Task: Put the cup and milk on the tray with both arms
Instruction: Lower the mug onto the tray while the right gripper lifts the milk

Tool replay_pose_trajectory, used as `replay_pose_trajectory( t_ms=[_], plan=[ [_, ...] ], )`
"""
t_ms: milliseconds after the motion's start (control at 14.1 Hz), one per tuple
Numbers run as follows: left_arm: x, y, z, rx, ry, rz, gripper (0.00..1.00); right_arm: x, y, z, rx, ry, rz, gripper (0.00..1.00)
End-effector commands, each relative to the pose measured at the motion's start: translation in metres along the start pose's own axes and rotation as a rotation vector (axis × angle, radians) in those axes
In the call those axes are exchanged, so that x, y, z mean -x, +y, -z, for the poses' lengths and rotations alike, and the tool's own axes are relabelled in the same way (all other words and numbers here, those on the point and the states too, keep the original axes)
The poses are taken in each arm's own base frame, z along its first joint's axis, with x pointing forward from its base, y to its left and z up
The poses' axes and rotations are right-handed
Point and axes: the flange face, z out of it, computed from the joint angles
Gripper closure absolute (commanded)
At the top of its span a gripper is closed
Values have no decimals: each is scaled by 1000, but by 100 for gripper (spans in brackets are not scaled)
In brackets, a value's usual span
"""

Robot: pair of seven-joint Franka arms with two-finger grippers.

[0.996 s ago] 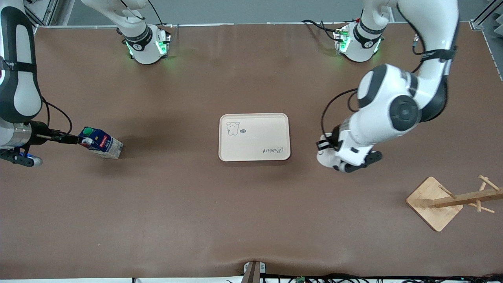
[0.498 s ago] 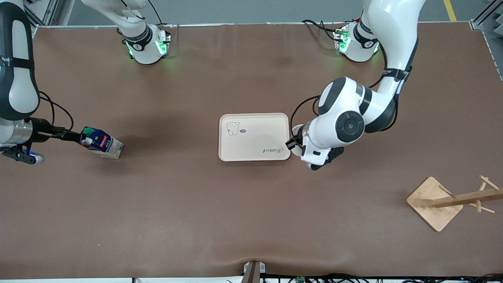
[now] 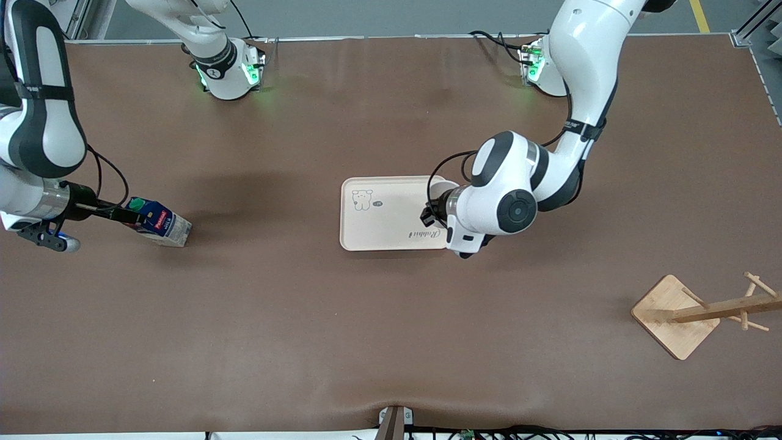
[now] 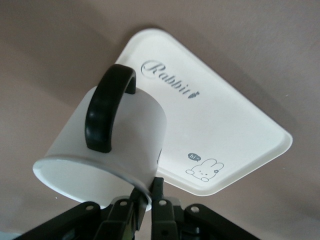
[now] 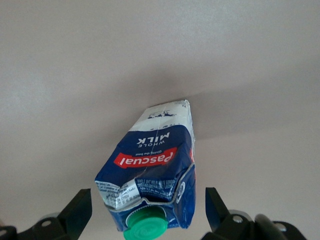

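White cup point(image 4: 112, 137), pinched at its rim by the left gripper point(image 4: 145, 200), hangs over the tray's point(image 3: 379, 238) left-arm end, while the milk point(image 3: 156, 221) stands well apart toward the right arm's end, between the right gripper's point(image 3: 125, 215) spread fingers.

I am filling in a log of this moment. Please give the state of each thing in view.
cup: held in the air at its rim, over the tray's edge
milk: upright on table, cap on
tray: empty
left tool: shut on cup
right tool: open around milk
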Motion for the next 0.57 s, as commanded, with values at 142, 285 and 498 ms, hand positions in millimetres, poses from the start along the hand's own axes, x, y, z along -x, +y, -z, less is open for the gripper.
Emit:
replay_pose_trajectory(
  t_ms=[142,285,498],
  plan=[
    [-4,8,-45,-34,-78,49,100,29,3,-22,-24,81,-26,34],
    [-9,7,-55,-42,-94,62,100,33,6,-25,-28,113,-28,100],
    [-14,6,-72,-65,-104,69,100,27,-2,3,-35,116,-17,100]
  ],
)
